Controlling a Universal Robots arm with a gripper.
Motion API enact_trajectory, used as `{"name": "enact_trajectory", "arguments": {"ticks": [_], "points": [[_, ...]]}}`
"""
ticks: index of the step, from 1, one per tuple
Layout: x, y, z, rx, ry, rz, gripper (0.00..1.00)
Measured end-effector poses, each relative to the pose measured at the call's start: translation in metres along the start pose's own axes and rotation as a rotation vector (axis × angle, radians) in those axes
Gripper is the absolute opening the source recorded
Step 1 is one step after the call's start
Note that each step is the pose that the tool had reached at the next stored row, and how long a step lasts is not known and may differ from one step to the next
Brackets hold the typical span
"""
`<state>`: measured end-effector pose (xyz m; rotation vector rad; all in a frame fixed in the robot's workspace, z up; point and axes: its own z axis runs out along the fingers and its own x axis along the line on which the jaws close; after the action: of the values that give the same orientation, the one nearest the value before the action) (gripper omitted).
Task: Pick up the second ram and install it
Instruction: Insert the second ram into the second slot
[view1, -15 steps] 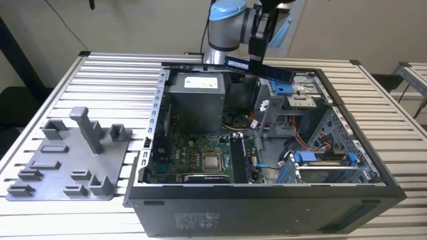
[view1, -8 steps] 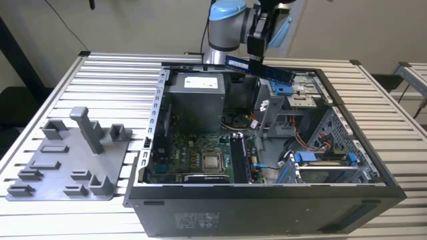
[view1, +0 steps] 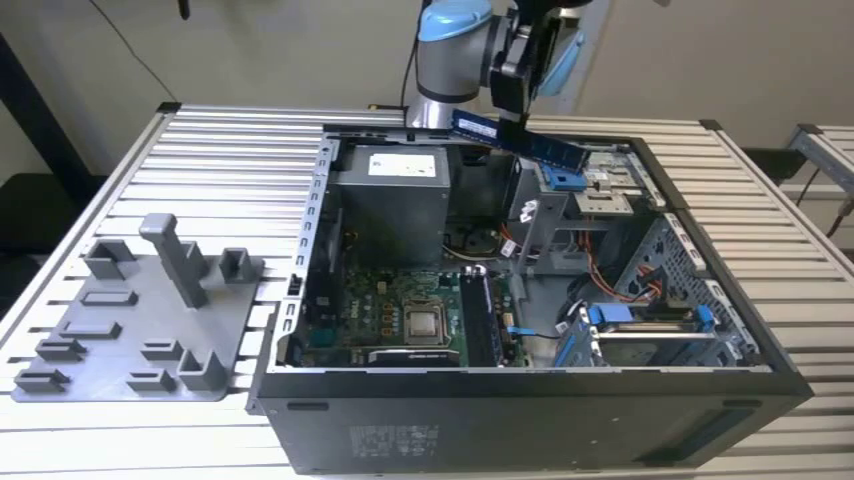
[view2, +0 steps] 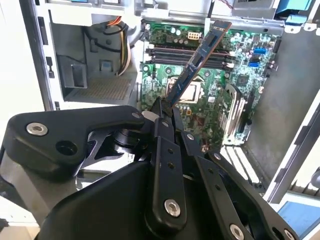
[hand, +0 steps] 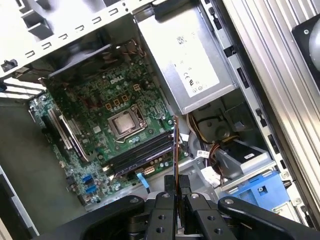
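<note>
In the exterior view my gripper (view1: 514, 95) hangs above the back of the open computer case (view1: 534, 380), shut on the second ram (view1: 523, 141), a dark blue stick held tilted in the air. The ram (view2: 202, 60) juts out from between the black fingers (view2: 162, 117) in the second wrist view, over the green motherboard (view2: 215, 85). The first wrist view has the ram (hand: 175, 145) edge-on, above the dark memory slots (hand: 142, 155) beside the processor (hand: 124, 125). The stick is apart from the board.
A grey fixture tray (view1: 134, 330) with upright posts sits on the slatted table (view1: 227, 150) at the exterior view's left. Inside the case are a grey power supply (view1: 387, 200), cable bundles (hand: 210, 135) and blue drive brackets (view1: 641, 318).
</note>
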<state>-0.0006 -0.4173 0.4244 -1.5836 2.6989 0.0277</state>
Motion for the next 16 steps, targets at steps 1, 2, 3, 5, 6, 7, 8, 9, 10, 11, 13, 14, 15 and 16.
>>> {"name": "enact_trajectory", "arguments": {"ticks": [1, 2, 3, 5, 6, 7, 8, 9, 10, 11, 13, 14, 15, 16], "points": [[0.0002, -0.0001, 0.0, 0.0001, 0.0, 0.006, 0.14], [0.0005, -0.0002, -0.0001, 0.0003, 0.0001, 0.011, 0.14], [0.001, -0.0006, -0.0001, 0.0004, 0.0001, 0.016, 0.14], [0.0026, -0.0014, -0.0002, 0.0006, 0.0001, 0.026, 0.14], [0.0035, -0.002, -0.0002, 0.0007, 0.0001, 0.03, 0.14], [0.0045, -0.0025, -0.0002, 0.0007, 0.0, 0.034, 0.14], [0.0055, -0.0031, -0.0003, 0.0008, 0.0, 0.038, 0.14], [0.0065, -0.0037, -0.0003, 0.0009, 0.0, 0.043, 0.14], [0.0076, -0.0042, -0.0003, 0.001, 0.0, 0.047, 0.14], [0.0086, -0.0049, -0.0003, 0.0011, -0.0001, 0.051, 0.14], [0.0108, -0.0061, -0.0004, 0.0012, -0.0002, 0.06, 0.14], [0.0117, -0.0066, -0.0004, 0.0013, -0.0003, 0.064, 0.14], [0.0124, -0.007, -0.0004, 0.0014, -0.0003, 0.069, 0.14], [0.013, -0.0072, -0.0005, 0.0015, -0.0003, 0.073, 0.14]]}}
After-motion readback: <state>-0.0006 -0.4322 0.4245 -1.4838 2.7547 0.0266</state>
